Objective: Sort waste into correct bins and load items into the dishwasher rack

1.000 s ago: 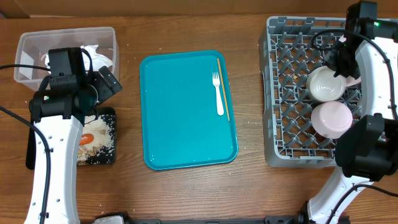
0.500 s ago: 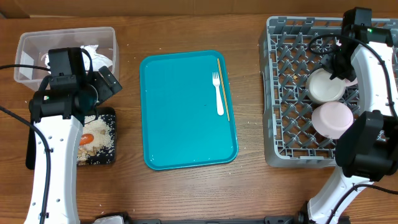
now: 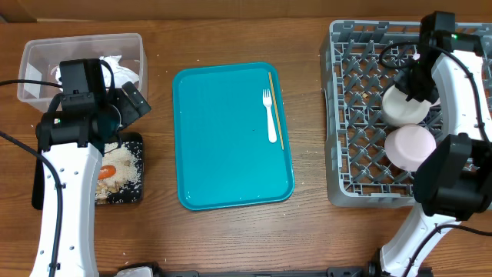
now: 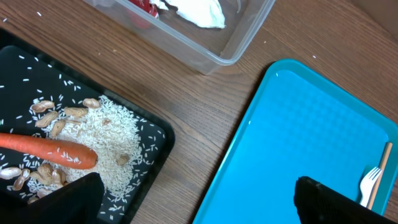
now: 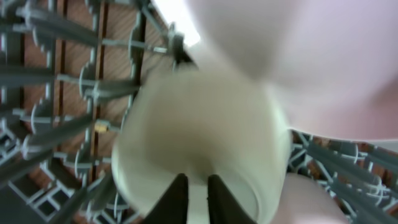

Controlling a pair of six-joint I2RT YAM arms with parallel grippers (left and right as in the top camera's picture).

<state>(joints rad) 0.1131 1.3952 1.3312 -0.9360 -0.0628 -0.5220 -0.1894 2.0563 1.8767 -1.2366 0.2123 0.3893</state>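
Note:
My right gripper is over the grey dishwasher rack, shut on the rim of a small white bowl. A second, pale pink dish lies in the rack just in front of it. The white fork lies on the teal tray, also in the left wrist view. My left gripper is open and empty between the black tray and the teal tray. The carrot, nuts and rice lie in the black tray.
A thin wooden stick lies beside the fork on the teal tray. The clear tub at the back left holds crumpled white waste. A few rice grains lie on the table by the rack's left side.
My right gripper has moved down a little with the bowl. The left arm has not moved.

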